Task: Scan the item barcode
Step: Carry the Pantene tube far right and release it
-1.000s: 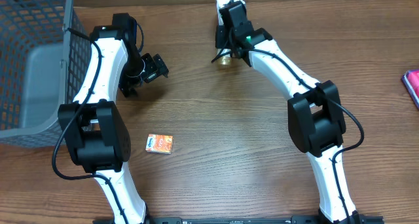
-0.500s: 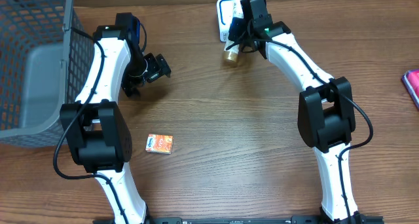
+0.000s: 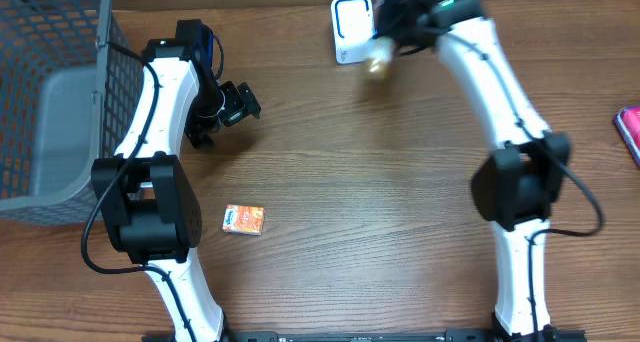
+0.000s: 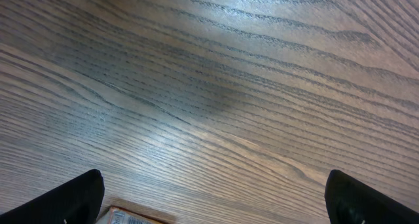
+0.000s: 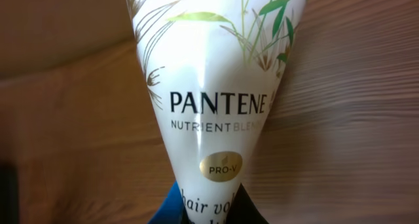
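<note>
- Right tool (image 5: 208,209) was clenched on a glossy white tapering bottle (image 5: 209,86) printed with green leaves.
- Label read "PANTENE", with a gold "PRO-V" seal.
- Bottle was held above the wood-grain surface (image 4: 216,86), just beside a white scanner (image 3: 349,27).
- Left tool (image 4: 216,201) stood released, near a small orange box (image 3: 244,219).

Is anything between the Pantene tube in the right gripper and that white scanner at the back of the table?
Nothing visible. The Pantene tube hangs just right of the white scanner, with only bare table between them.
</note>
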